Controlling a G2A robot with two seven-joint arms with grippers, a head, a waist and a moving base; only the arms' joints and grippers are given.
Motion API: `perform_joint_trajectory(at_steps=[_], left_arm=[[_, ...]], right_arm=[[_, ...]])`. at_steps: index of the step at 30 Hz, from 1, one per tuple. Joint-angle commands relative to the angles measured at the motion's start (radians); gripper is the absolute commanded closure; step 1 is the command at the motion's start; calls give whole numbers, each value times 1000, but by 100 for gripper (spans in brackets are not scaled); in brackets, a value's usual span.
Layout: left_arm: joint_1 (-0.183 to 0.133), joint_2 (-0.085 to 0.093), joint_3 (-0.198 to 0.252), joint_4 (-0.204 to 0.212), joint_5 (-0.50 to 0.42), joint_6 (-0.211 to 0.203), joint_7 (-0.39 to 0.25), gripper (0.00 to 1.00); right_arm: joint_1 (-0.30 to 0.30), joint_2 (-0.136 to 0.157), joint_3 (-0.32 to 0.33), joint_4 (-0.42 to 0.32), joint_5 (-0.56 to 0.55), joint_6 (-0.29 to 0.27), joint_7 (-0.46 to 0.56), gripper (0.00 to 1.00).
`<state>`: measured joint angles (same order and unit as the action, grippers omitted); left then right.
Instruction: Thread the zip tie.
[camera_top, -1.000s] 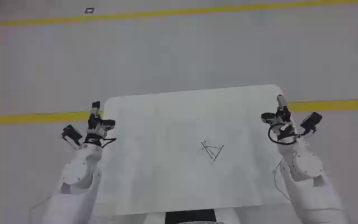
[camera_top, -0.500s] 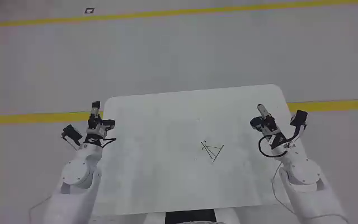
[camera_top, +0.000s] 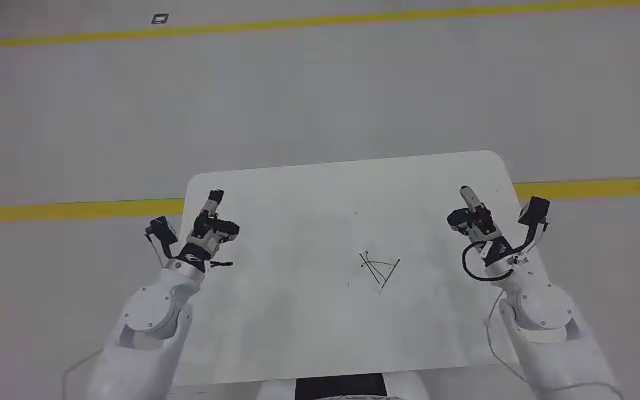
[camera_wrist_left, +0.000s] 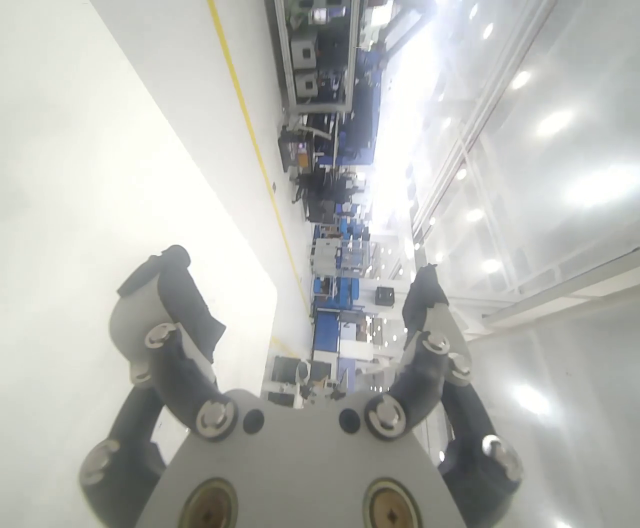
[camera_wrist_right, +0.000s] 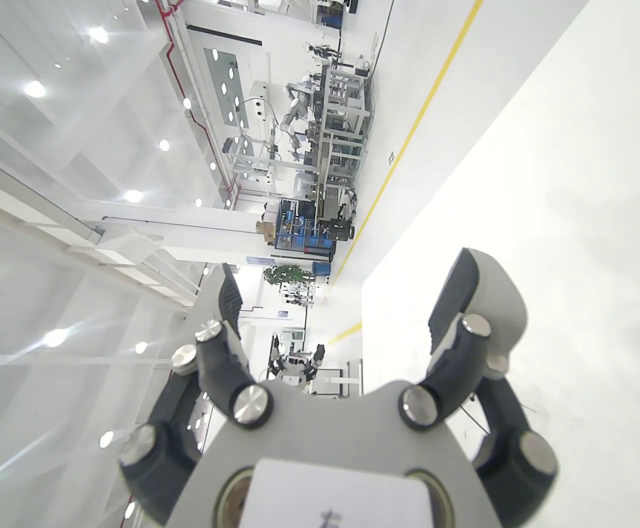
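A thin dark zip tie (camera_top: 379, 268), bent into a rough triangle, lies flat on the white table (camera_top: 300, 320) a little right of its middle. My left gripper (camera_top: 213, 202) hovers over the table's left side, well left of the tie; in the left wrist view it (camera_wrist_left: 300, 280) stands open with nothing between its fingers. My right gripper (camera_top: 466, 195) is over the table's right side, right of and beyond the tie; in the right wrist view it (camera_wrist_right: 345, 285) is open and holds nothing. A thin dark line (camera_wrist_right: 475, 417) on the table shows beside its finger.
The table has rounded far corners (camera_top: 495, 158) and bare surface all around the tie. Beyond it is pale floor with a yellow line (camera_top: 80, 210) passing behind the table and another (camera_top: 300, 22) farther off.
The left arm has swung right, from off the table's left edge to over its left side. The right arm moved in from the right edge a second ago and has since stayed still.
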<state>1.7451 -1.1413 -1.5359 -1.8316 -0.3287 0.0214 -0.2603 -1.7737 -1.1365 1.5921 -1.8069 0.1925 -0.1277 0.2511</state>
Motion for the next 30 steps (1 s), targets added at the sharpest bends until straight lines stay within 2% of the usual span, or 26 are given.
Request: perform_joint_trajectory(at_steps=[1,3,8,10,18,22,30], left_arm=[[13,5,-4,-4,23,-7,-63,0],[20,7,-14,-6,21,-27,-92,0],[20,7,-14,-6,21,-27,-92,0],[20,7,-14,-6,21,-27,-92,0],[20,7,-14,-6,21,-27,-92,0],[20,7,-14,-6,21,-27,-92,0],[20,7,-14,-6,21,-27,-92,0]], right_arm=[[0,0,0,0,0,0,0,0],[0,0,0,0,0,0,0,0],[0,0,0,0,0,0,0,0],[17,2,-14,-34,-25,-20,43,0],[151,11,-116,-7,-207,-50,283,0],[183,16,-162,-4,-318,-87,377,0],[183,17,-165,-3,-329,-97,387,0]])
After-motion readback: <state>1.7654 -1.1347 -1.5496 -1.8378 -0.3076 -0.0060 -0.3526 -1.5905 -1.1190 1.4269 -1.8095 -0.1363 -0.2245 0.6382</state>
